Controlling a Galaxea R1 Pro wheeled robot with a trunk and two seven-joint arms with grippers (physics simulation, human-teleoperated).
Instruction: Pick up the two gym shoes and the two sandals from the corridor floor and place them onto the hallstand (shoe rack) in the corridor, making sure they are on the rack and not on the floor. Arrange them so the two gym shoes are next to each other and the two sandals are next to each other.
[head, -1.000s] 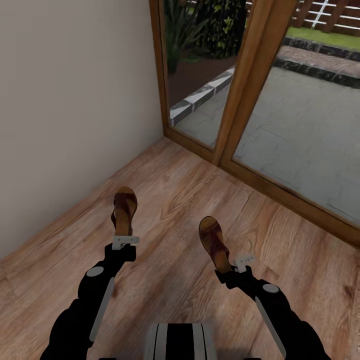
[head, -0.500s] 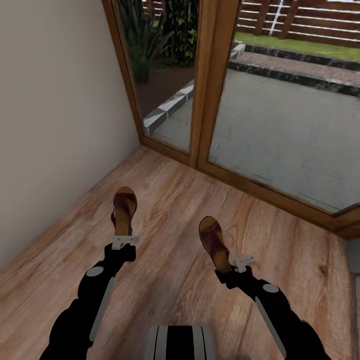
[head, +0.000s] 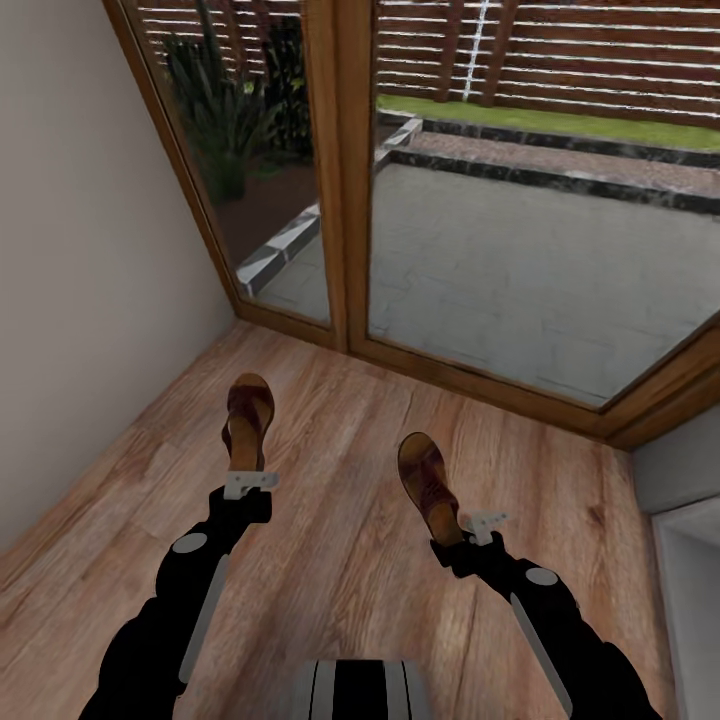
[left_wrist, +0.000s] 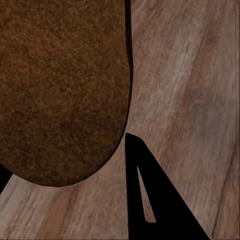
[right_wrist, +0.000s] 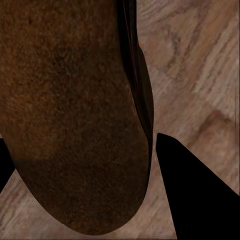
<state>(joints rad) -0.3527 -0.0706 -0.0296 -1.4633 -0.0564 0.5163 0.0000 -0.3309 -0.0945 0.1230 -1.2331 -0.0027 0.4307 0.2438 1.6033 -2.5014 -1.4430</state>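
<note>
While each claw, left (head: 250, 482) and right (head: 487, 522), grips one dark brown leather-look sandal (head: 248, 420) (head: 428, 486) by its heel, expect light, flexible loads liable to droop.

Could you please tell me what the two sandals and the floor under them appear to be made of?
The two dark brown open sandals look like matte leather: grainy brown soles fill both wrist views. The warm brown plank floor looks like wood with a satin finish, showing grain and plank seams; being rendered, laminate is possible.
</note>
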